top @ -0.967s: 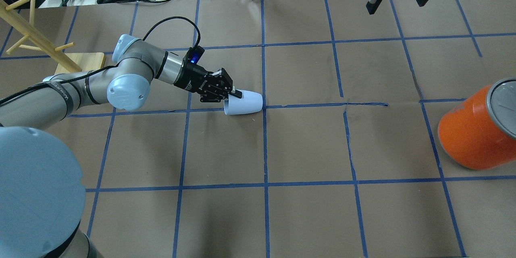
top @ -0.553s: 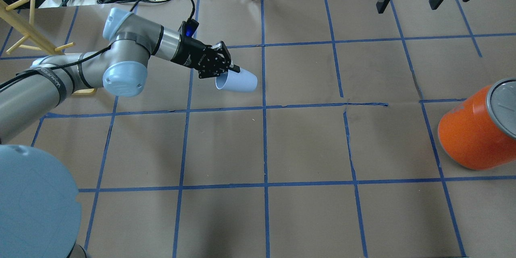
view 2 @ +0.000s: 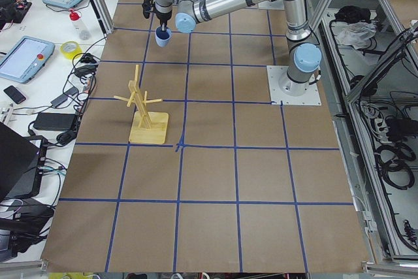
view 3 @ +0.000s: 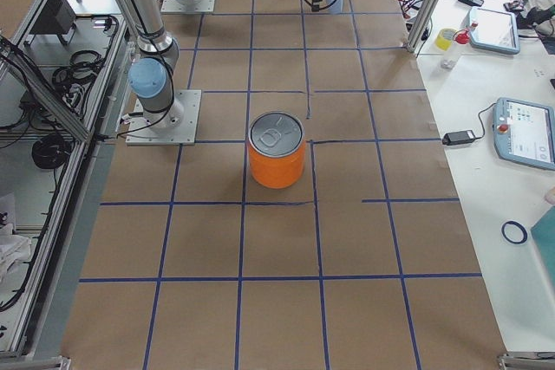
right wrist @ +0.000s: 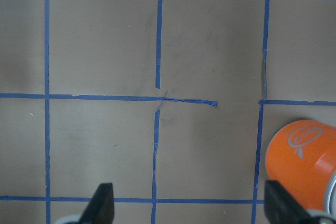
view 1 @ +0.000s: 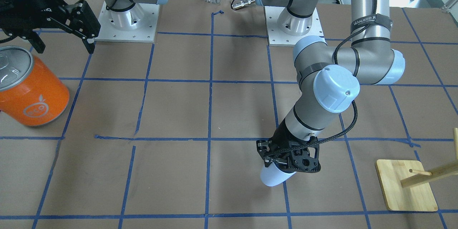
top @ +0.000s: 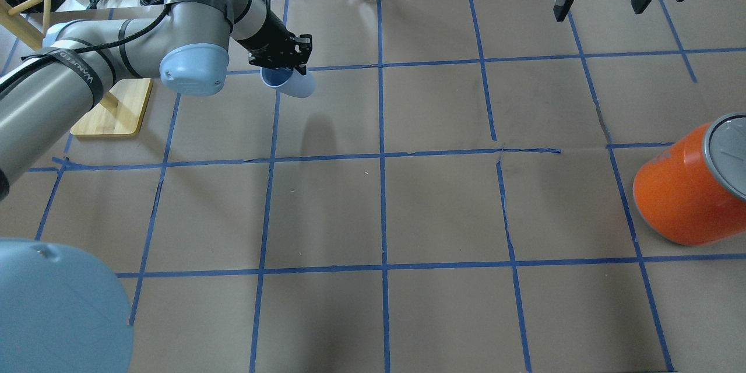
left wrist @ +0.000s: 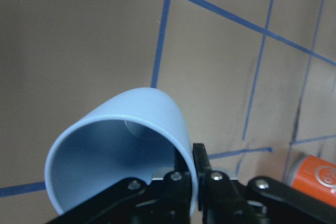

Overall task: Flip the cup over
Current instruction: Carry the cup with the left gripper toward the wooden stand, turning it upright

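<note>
The pale blue cup [top: 293, 85] hangs in the air over the table's far left part, tilted, with its rounded base pointing down and its bluer inside partly showing. My left gripper [top: 280, 69] is shut on its rim, one finger inside and one outside, as the left wrist view shows on the cup [left wrist: 131, 140]. In the front view the cup [view 1: 273, 178] sticks out below the left gripper [view 1: 282, 162]. My right gripper [top: 600, 9] is open and empty, high at the far right.
A big orange can [top: 682, 192] with a silver lid stands at the right edge; it also shows in the front view [view 1: 30, 94]. A wooden peg stand [top: 111, 108] sits at the far left, close to my left arm. Cables and gear lie beyond the far edge.
My left gripper lifted the cup off the table, carried it farther away and to the left, and turned it from lying sideways toward base-down. The right gripper drifted slightly right.
</note>
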{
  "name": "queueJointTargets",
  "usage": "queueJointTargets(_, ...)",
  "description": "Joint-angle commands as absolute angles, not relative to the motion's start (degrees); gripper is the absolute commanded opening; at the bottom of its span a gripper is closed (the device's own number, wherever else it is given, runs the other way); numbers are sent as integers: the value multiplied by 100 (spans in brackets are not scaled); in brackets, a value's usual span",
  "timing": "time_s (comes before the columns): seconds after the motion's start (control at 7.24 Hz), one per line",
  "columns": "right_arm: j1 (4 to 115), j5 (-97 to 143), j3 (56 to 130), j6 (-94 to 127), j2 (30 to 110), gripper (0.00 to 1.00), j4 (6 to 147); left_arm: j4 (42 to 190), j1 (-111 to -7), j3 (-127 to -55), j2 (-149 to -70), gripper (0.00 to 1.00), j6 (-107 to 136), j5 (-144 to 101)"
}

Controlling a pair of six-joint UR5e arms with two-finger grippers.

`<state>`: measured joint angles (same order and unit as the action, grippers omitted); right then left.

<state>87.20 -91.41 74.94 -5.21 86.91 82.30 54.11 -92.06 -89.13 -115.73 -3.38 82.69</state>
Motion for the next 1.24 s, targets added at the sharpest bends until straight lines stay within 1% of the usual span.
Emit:
queueJointTargets(0.0,8710,-9132,7497,-519,8684,100,8262,5379,-9193,-8589,-11934,0,-1589,9507)
queueJointTargets(0.14,8693,-9141,7497,-527,8675,100,8288,5440,-9080,-8456,-12057,0,-1695,9684)
queueJointTargets(0.28,8710,-9132,7497,-527,8675,100,8279,5475,-8896,-8490,-12137,0,-1783,9686)
queueJointTargets(0.41,8719,-9158,7497,-519,8675,100,8279,5945,-8747,-8447,-12112,0,-1784,9686)
queueJointTargets(1.11,8710,-9211,7497,-527,8710,100,8279,6161,-8719,-8587,-12138,0,-1740,9694)
